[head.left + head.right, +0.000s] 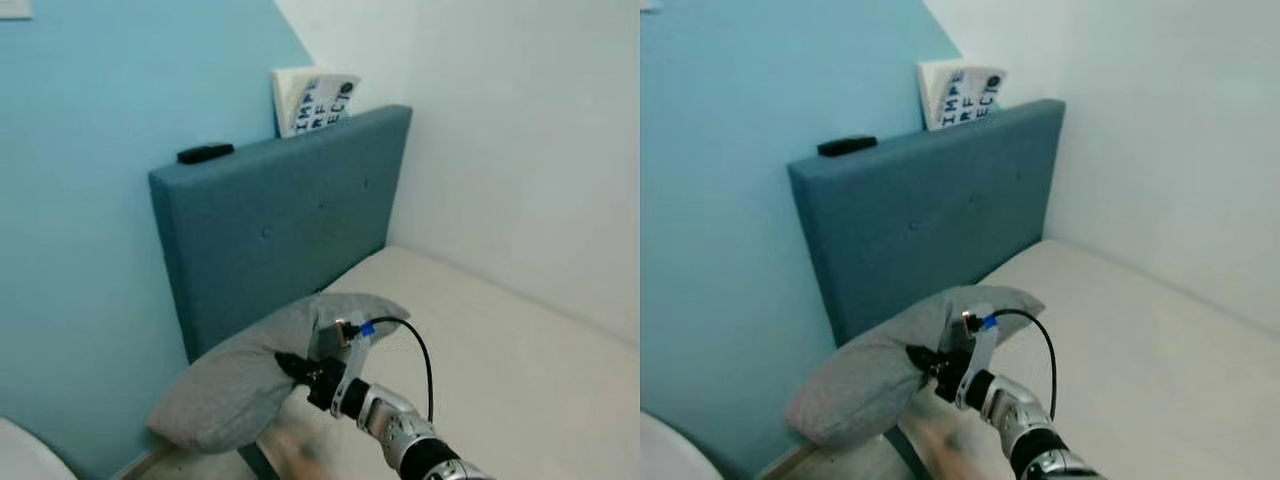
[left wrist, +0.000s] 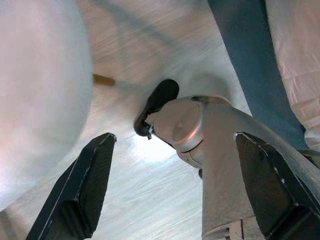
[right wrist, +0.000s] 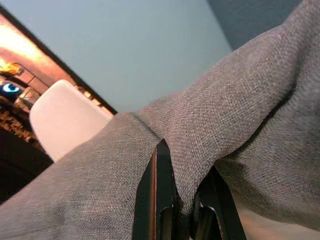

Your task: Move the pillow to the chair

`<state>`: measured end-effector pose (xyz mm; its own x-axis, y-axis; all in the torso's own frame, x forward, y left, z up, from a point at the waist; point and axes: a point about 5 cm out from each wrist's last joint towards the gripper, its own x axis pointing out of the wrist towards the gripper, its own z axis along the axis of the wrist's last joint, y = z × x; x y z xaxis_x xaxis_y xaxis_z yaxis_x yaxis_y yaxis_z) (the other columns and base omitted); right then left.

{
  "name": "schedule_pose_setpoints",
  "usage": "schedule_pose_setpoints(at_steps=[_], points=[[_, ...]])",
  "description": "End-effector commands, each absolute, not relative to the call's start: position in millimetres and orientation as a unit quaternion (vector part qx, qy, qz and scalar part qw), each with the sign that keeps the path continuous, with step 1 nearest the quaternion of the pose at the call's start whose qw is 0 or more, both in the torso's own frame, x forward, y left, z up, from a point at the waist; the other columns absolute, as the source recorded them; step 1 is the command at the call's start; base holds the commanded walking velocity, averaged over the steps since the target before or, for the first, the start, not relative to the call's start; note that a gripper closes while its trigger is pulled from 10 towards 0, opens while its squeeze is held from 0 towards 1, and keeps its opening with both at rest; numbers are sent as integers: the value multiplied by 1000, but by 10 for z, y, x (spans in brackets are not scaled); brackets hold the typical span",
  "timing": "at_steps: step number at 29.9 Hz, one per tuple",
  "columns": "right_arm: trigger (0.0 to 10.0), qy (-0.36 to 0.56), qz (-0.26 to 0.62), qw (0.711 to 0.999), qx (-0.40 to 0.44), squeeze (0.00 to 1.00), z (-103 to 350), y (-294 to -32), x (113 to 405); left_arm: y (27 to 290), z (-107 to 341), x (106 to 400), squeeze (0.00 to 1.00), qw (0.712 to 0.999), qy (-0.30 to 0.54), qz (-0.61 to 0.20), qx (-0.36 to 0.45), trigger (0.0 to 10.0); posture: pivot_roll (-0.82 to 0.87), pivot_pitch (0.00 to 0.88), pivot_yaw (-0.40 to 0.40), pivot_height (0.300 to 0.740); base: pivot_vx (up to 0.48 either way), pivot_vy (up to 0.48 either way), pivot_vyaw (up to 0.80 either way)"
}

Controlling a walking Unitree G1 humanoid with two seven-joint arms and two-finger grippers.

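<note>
Pillow (image 1: 240, 375), grey, is hanging against the blue headboard (image 1: 290, 220); our right gripper (image 3: 182, 200) is pinching only a fabric fold, which may be slipping free.

The headboard (image 1: 280, 220) blocks passage behind the pillow (image 1: 250, 375); beside the headboard, the mattress (image 1: 500, 350) lies open up to the white wall (image 1: 520, 150).
</note>
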<state>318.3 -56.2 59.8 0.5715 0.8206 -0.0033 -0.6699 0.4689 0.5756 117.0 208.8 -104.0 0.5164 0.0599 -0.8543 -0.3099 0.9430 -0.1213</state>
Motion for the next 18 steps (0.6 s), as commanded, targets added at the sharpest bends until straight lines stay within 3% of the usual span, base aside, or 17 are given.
schedule_pose_setpoints(at_steps=[1,18], points=[[10000,113,457,842,262,0,719,-536,3238,2103,-1053,1129,0,856,489,110,-128,10000,134,42,-99,732,0,0,688],[10000,170,458,841,231,0,456,-522,3057,2072,-1062,1120,0,854,492,110,-129,10000,135,34,-110,732,0,0,693]])
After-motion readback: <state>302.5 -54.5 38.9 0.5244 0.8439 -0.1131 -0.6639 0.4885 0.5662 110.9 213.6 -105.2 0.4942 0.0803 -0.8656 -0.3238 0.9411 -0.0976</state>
